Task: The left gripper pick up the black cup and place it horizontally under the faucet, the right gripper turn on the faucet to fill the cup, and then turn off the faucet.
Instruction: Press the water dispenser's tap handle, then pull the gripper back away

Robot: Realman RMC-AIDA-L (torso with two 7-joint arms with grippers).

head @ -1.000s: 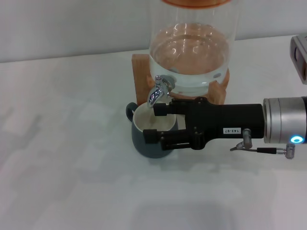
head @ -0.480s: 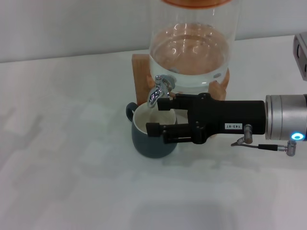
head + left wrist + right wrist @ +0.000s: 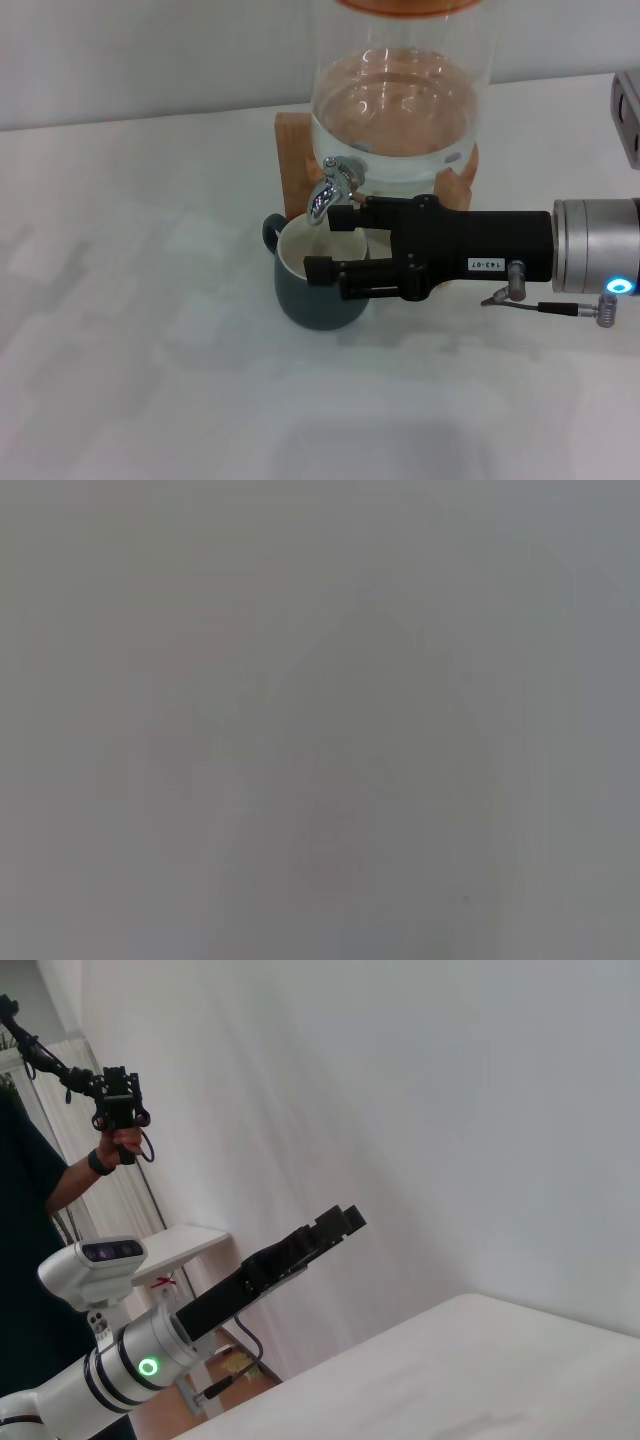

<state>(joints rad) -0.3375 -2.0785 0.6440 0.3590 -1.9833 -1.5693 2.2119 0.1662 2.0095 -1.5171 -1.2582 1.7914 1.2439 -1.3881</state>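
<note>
Hovering over 1 black cup [image 3: 318,292], open right gripper [image 3: 327,243]; 1 faucet [image 3: 332,187]

I can make out one piece of text: a small white label [image 3: 483,264] on the black body of the right claw [image 3: 328,244], right of centre, seemingly upside down, reading roughly "143-87"; I can't confirm the digits.

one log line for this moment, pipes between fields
right end effector: open, over cup rim beside faucet | black cup: upright under spout | left end effector: raised, idle
</note>
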